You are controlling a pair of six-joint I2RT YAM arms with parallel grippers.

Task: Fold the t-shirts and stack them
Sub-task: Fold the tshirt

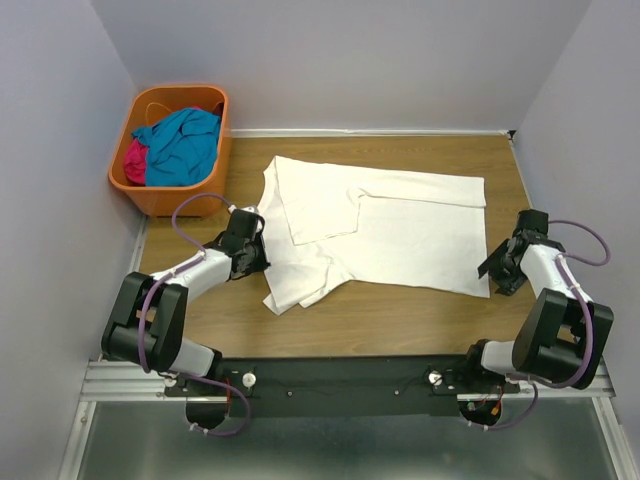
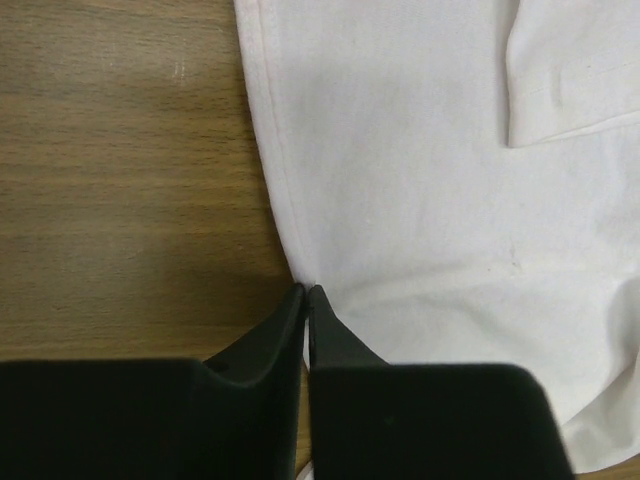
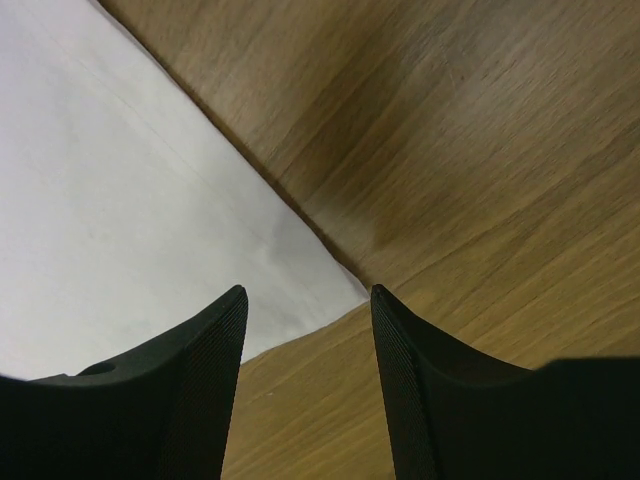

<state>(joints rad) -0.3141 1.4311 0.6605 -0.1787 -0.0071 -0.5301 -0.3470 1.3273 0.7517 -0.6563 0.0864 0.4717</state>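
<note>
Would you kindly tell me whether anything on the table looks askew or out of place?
The white t-shirt lies crookedly folded: its left side is doubled over at a slant, with a rumpled flap near the left gripper.

A wooden tabletop [image 1: 400, 320] carries a white t-shirt [image 1: 420, 235] spread across its middle, with an orange basket [image 1: 165, 202] at its far-left corner.

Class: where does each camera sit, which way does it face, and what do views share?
Top external: overhead, behind; looks down on table, white t-shirt, basket; both arms show.
Left wrist: looks down at shirt hem; shut left end effector shows.
Right wrist: looks down at shirt corner; open right end effector shows.
Shared: the white t-shirt.
</note>
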